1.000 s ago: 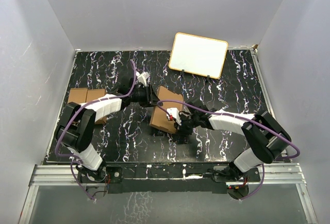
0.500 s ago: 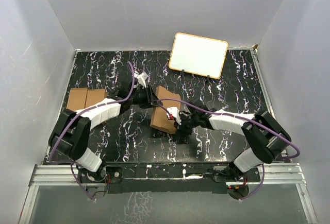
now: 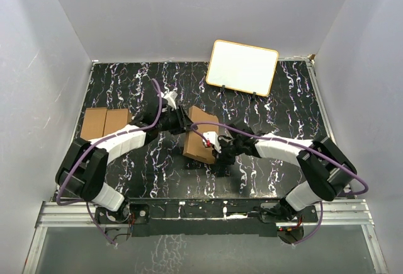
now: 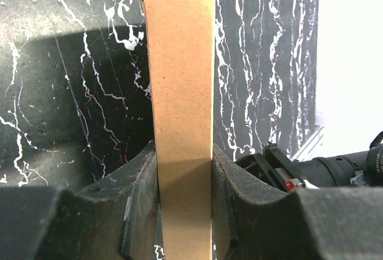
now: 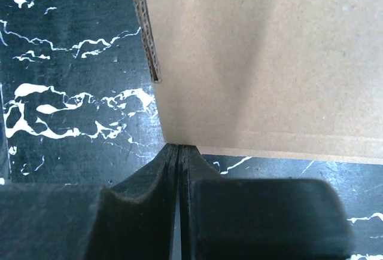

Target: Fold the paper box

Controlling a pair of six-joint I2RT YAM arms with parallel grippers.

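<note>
The paper box (image 3: 200,137) is a slim brown carton at the middle of the black marbled table. My left gripper (image 3: 187,120) is shut on it from the far left. In the left wrist view the narrow face of the box (image 4: 181,92) runs up between both fingers (image 4: 184,152), which press its two broad sides. My right gripper (image 3: 217,150) sits at the box's near right side. In the right wrist view its jaws (image 5: 179,147) are shut with nothing between them, and their tips touch the lower corner of the broad cardboard face (image 5: 257,57).
A white board with a yellow rim (image 3: 242,67) leans on a stand at the back right. A twin pair of brown cartons (image 3: 106,121) lies at the left edge of the table. White walls enclose the table on three sides.
My left arm has swung its forearm lower and further left, while its gripper stayed in place on the box, only tilting a little. The box and right arm have barely moved.
</note>
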